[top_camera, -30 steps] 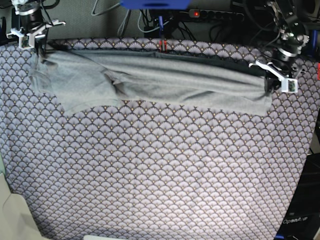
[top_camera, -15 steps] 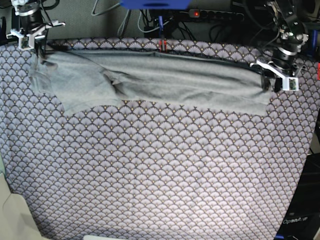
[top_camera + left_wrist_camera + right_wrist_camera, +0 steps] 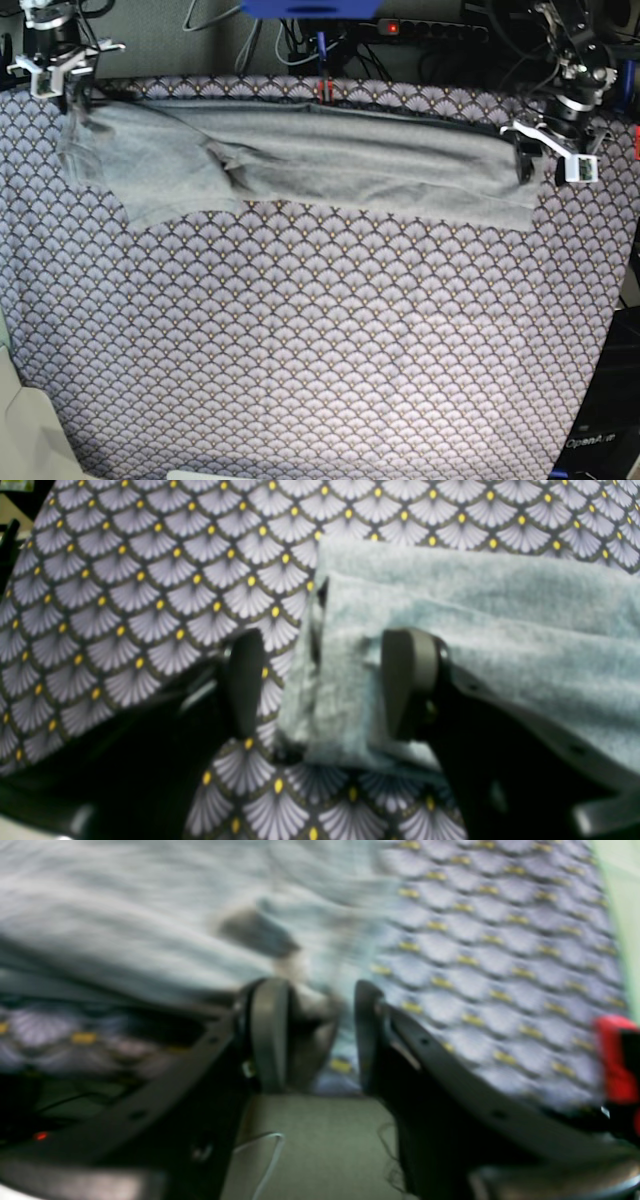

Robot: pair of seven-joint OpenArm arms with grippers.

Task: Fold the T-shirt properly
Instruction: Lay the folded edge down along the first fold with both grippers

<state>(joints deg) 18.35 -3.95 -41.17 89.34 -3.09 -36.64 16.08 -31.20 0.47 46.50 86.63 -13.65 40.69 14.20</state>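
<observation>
Left gripper (image 3: 320, 685) part open, straddles shirt (image 3: 330, 160) end, grips nothing. Right gripper (image 3: 320, 1035) part open; shirt corner between jaws, hold unclear. Best lift both clear, vertically, without dragging fold.

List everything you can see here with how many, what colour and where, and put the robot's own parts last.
T-shirt: one, light grey, stretched in a band across the far part of the table.
Tablecloth: one, purple-grey fan pattern, covering the table.
Power strip: one, dark with a red light, behind the table.
Cables: several, dark, behind the table.
Left claw: one, dark, open astride the shirt's end.
Right claw: one, dark, open at the shirt's other end.
</observation>
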